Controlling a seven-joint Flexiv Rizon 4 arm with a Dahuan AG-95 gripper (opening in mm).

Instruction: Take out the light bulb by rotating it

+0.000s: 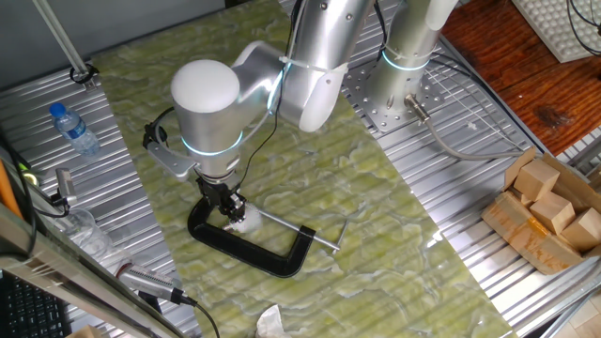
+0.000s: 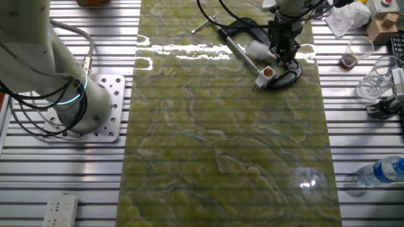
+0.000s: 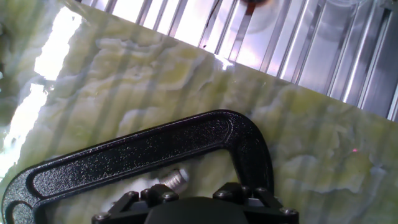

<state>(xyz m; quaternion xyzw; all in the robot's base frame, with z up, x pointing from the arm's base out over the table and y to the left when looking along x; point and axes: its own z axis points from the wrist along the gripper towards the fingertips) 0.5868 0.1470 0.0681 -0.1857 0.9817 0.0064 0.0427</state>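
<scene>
On top of the metal table (image 1: 441,202) lies a big green and yellow mat (image 1: 376,216) with wavy marks. 1 silver robot arm (image 1: 211,103) bends over the mat and reaches down. Its black gripper (image 1: 228,208) points down at a black clamp (image 1: 249,246).

The clamp lies flat on the mat. It is shaped like the letter C and has a long silver screw (image 1: 300,230) sticking out at 1 end. In the hand view the curved black clamp fills the lower part of the picture.

A small white socket (image 2: 266,74) sits at the end of the clamp's screw in the other fixed view. The light bulb (image 2: 257,50) is a little white round thing just beside the gripper, inside the clamp. In the hand view its shiny metal screw end (image 3: 175,179) peeks out above the gripper, so it looks out of the socket. The fingers are apart and are not holding the bulb.

A box of wooden blocks (image 1: 549,211) sits far off on 1 side. A water bottle (image 1: 73,128) lies on the other side. A bit of white paper (image 1: 270,322) rests at the edge of the mat.
</scene>
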